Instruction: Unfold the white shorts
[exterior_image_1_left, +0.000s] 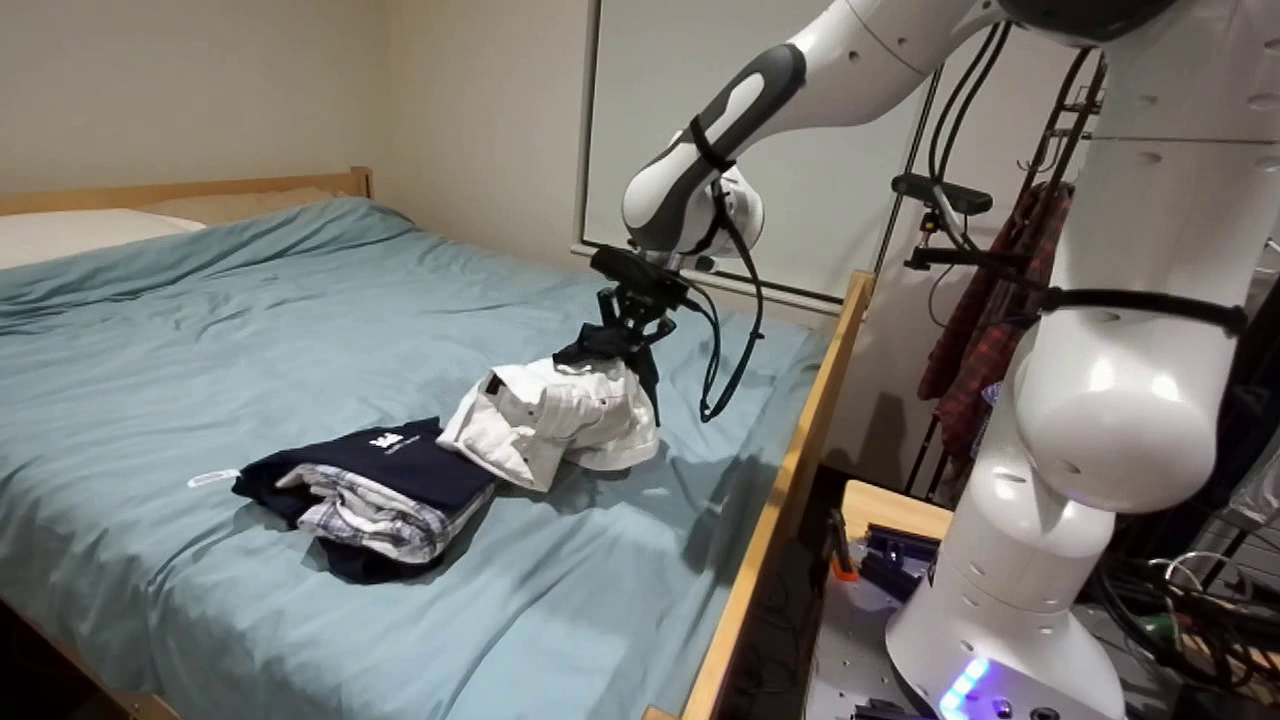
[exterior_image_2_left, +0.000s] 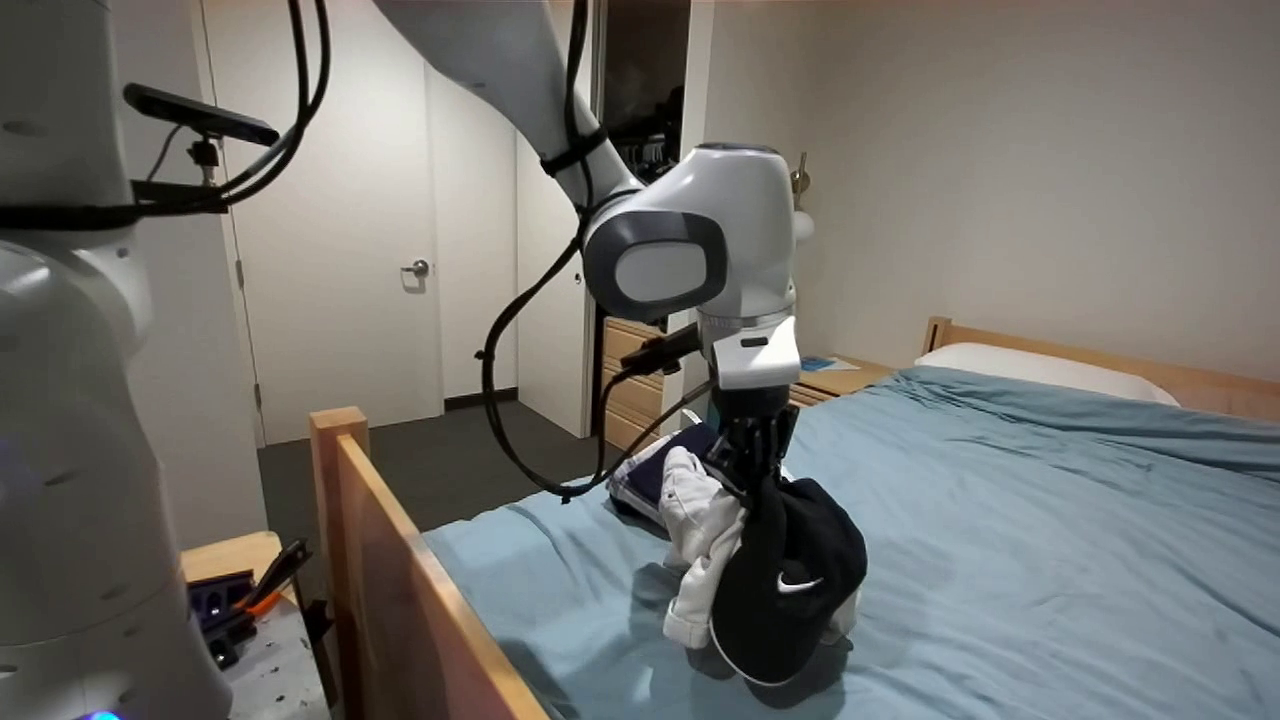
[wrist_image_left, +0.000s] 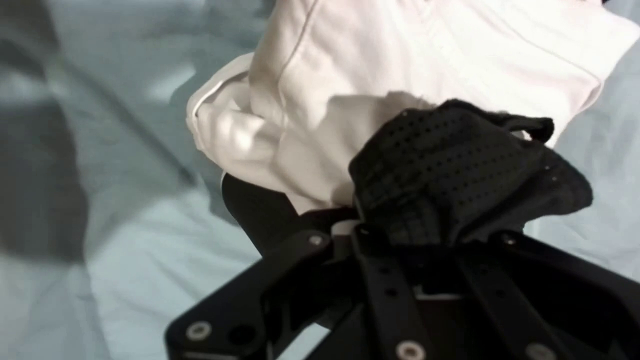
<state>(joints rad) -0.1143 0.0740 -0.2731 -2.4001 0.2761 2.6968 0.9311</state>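
Note:
The white shorts (exterior_image_1_left: 565, 410) lie bunched and folded on the bed beside a dark clothing pile. They also show in an exterior view (exterior_image_2_left: 695, 530), partly behind the black cap, and in the wrist view (wrist_image_left: 320, 85). My gripper (exterior_image_2_left: 757, 478) is shut on a black cap (exterior_image_2_left: 785, 595) with a white swoosh. The cap hangs down against the shorts and hides part of them. In the wrist view the cap's perforated cloth (wrist_image_left: 450, 160) is bunched between the fingers (wrist_image_left: 425, 240). Whether the fingers also pinch the shorts is hidden.
A folded navy and plaid clothing pile (exterior_image_1_left: 400, 470) sits against the shorts on the blue bedding (exterior_image_1_left: 300, 340). The wooden bed end (exterior_image_1_left: 780, 520) stands between the bed and the robot base. Cables (exterior_image_1_left: 735, 370) hang beside the wrist.

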